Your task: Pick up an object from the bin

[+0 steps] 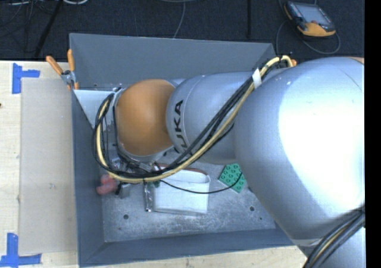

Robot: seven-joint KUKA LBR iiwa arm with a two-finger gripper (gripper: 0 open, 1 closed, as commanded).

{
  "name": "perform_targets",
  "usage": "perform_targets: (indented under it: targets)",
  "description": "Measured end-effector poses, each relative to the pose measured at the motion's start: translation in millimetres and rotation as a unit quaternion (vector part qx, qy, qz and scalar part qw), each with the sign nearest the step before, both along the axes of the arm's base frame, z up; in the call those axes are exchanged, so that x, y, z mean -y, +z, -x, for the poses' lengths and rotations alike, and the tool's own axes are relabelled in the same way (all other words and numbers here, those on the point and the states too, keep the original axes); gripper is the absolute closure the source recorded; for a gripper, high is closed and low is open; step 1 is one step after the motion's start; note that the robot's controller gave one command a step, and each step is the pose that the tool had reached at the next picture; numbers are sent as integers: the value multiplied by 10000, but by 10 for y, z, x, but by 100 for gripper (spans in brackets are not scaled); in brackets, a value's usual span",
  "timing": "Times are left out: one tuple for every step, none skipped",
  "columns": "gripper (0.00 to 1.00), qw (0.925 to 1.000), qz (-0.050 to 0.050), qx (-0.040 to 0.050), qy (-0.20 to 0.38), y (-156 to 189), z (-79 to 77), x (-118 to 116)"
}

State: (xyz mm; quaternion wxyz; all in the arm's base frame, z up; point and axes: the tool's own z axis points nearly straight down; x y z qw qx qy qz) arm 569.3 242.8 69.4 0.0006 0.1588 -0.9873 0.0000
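The tool (123, 188) sits low at the view's left end of the grey bin (89, 225), under the arm's orange cover (143, 115). What shows of it is probably only its dark tip, and whether it is released or clenched I cannot tell. A small pinkish-red lump (107, 184) lies just beside that tip on the view's left, touching or nearly so, so it is the likeliest pick. On the bin floor to the view's right lie a flat white box (178, 198), long axis across the view, and beyond it a green studded brick (232, 177)
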Motion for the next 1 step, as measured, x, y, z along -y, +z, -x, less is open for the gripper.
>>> perform_targets:
  targets:
    - [100,9999,-20,62,159,2216,-268,98]
